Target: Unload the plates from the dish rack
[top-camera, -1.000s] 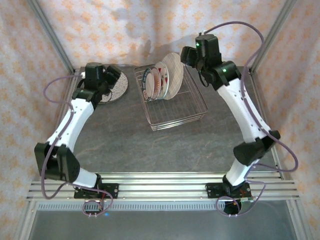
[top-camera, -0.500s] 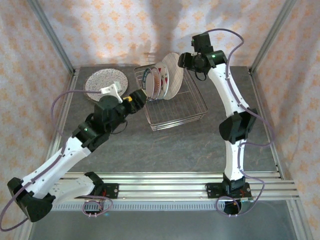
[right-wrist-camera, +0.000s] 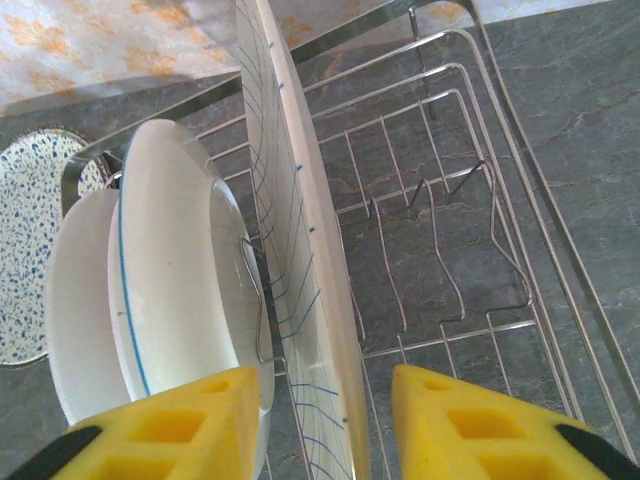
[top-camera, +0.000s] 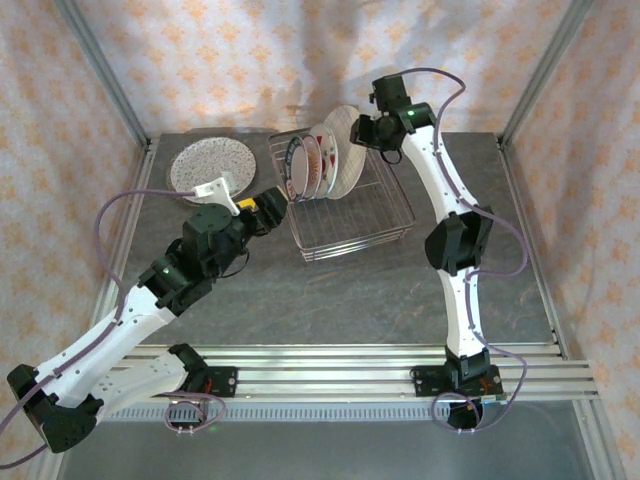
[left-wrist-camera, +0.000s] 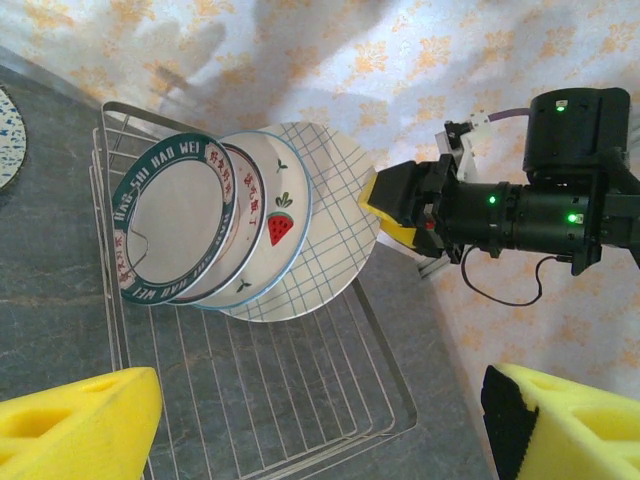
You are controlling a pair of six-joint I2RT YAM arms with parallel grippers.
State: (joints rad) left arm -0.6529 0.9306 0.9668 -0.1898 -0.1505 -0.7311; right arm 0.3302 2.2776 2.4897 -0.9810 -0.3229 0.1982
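Plates [left-wrist-camera: 240, 230] were standing on edge at the far end of the dish rack [top-camera: 355, 245], leaning one against the next. The dark-rimmed plate [left-wrist-camera: 170, 220] sat in front, the white red-fruit plate [left-wrist-camera: 275, 215] behind it, and the beige plaid plate [left-wrist-camera: 320, 250] at the back. A grey speckled plate [top-camera: 208, 165] lay flat on the table [top-camera: 330, 300], close beside the rack on its left.

I had the right gripper [right-wrist-camera: 325, 400] at the top of the plaid plate with its rim running between the two yellow fingers [right-wrist-camera: 170, 420]. A gap showed on each side, so nothing was gripped. I judged this approach sensible, as the plaid plate was the outermost on that side and nothing leaned on its back face. A straight lift should have cleared the prongs.

The left gripper [left-wrist-camera: 320, 410] hung by the rack's near-left corner, spread wide and empty, looking along the wires at the stack. I read that as waiting its turn at the dark-rimmed plate. The main risk I saw was the other plates tipping once their support went.
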